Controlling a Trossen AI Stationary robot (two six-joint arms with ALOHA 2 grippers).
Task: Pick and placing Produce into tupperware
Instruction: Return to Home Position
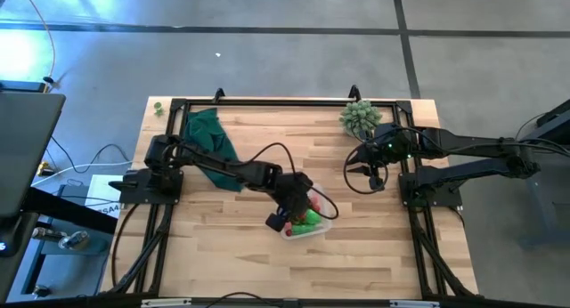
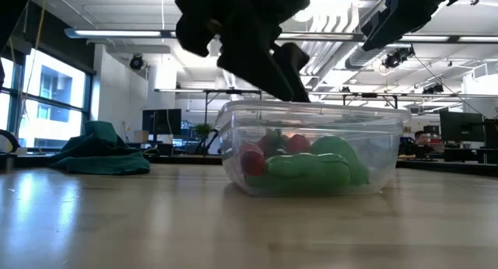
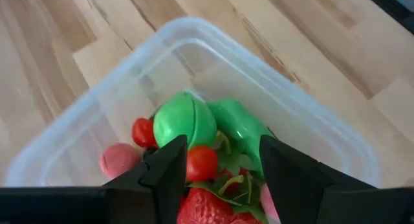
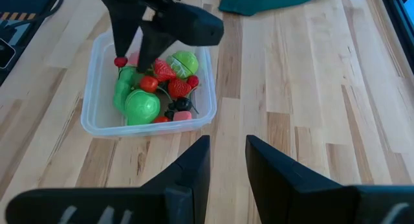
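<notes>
Left gripper point(image 3: 223, 153): held parted and empty above tupperware point(image 3: 194, 28); produce point(image 3: 184, 120) already deposited
Right gripper point(image 4: 228, 146): parted, empty; parked aside for clearance

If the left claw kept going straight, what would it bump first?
Probably the small red cherry between the left gripper's open fingers, inside the clear box. Depth is hard to judge.
</notes>
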